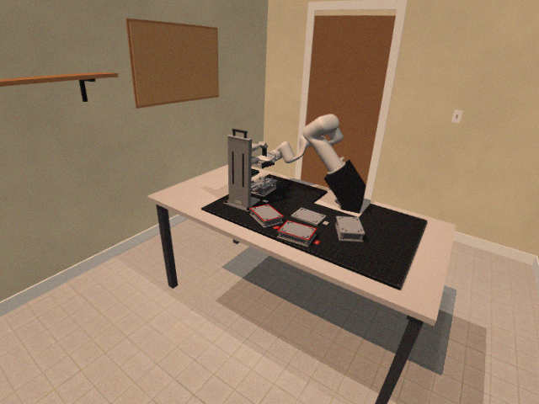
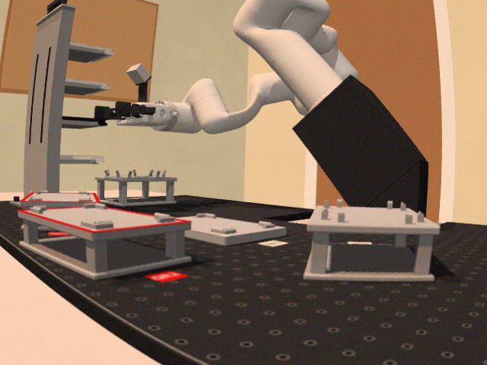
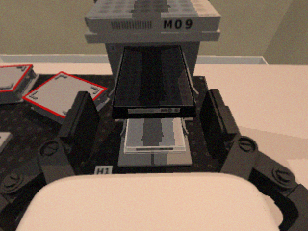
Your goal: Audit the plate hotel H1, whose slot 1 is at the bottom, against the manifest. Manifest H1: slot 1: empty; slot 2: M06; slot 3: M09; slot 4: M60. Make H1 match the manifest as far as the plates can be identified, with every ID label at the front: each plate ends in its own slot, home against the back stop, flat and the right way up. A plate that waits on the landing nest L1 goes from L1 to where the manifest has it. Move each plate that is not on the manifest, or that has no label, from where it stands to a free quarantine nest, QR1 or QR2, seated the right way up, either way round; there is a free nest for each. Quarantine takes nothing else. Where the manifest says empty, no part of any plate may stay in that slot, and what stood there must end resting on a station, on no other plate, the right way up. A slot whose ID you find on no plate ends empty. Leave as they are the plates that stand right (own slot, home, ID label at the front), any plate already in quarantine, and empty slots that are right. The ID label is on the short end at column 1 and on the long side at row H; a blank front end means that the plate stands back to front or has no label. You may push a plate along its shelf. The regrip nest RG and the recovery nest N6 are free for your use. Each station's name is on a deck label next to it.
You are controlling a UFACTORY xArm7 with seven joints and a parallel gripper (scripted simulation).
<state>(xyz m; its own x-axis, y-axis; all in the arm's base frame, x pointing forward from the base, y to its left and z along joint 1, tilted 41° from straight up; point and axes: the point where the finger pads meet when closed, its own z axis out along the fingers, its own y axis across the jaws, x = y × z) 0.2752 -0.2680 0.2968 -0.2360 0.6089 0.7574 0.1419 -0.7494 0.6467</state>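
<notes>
The plate hotel H1 (image 1: pixel 238 172) stands at the left end of the black deck and also shows in the exterior view (image 2: pixel 47 102). In the wrist view a grey plate labelled M09 (image 3: pixel 153 21) sits on the shelf above my fingers. A black plate (image 3: pixel 153 82) lies on the shelf below it and sticks out toward me; its front label is too small to read. A pale plate (image 3: pixel 153 136) lies on the bottom shelf. My gripper (image 3: pixel 148 103) is open, with a finger on each side of the black plate's front end, not touching it. It also shows from the side (image 2: pixel 101 113).
Two red-edged quarantine nests (image 2: pixel 103 220) (image 2: pixel 58 196) stand empty in front of the hotel. A flat nest (image 2: pixel 232 227) and a raised nest with pegs (image 2: pixel 371 221) are to the right. Another raised nest (image 2: pixel 135 182) stands beside the hotel. The H1 deck label (image 3: pixel 104 169) is below my fingers.
</notes>
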